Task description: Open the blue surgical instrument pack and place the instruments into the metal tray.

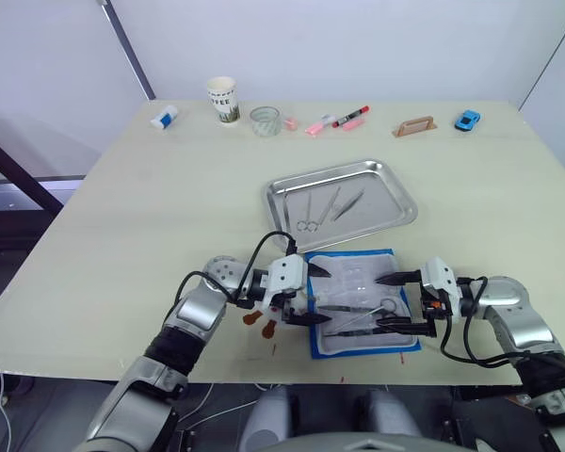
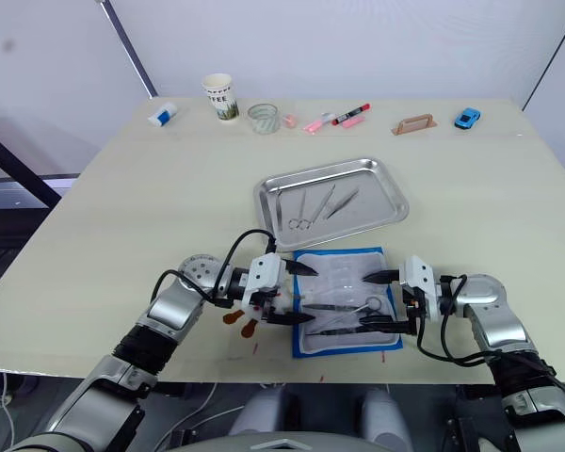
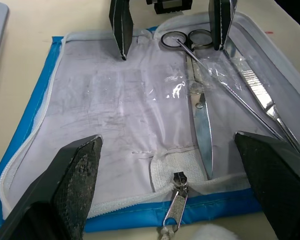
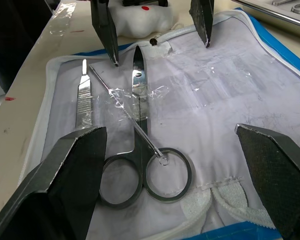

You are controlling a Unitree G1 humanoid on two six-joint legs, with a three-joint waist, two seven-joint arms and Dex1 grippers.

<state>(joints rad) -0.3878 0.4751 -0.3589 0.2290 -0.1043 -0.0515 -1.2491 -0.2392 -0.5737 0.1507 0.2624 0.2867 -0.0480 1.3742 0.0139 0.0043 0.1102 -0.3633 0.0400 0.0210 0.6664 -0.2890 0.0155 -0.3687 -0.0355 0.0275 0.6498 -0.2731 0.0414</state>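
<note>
**Near table edge: both grippers spread wide over the opened pack**

At the near edge of the table (image 1: 122, 207), both arms come in low with forearms angled inward, grippers facing each other across the blue surgical instrument pack (image 1: 363, 303).

Left gripper (image 1: 313, 295): fingers spread wide, holding nothing. It sits at the pack's left edge, one fingertip over the far-left corner, the other over the near-left part of the lining. A zipper pull (image 3: 174, 209) lies just in front of it on the pack's edge.

Right gripper (image 1: 394, 302): fingers also wide apart, nothing between them. It sits at the pack's right edge, fingertips reaching in over the lining.

Pack lies unfolded flat, whitish clear lining up, blue border around it, between the two grippers and just near of the metal tray (image 1: 281, 195).

Instruments still on the pack: scissors (image 4: 142, 150) with ring handles toward the right gripper, a thin probe-like tool (image 4: 125, 112) lying across the scissors under a bit of clear film, and a flat handled tool (image 4: 83, 97) beside them on the near side. All sit in the near half of the pack, between the lower fingers of both grippers; neither gripper touches them.

Tray holds four instruments (image 1: 326, 209), including a small pair of scissors.

Far edge of table: paper cup (image 1: 224, 100), glass (image 1: 265, 121), markers (image 1: 350, 118), blue toy car (image 1: 467, 120).
</note>
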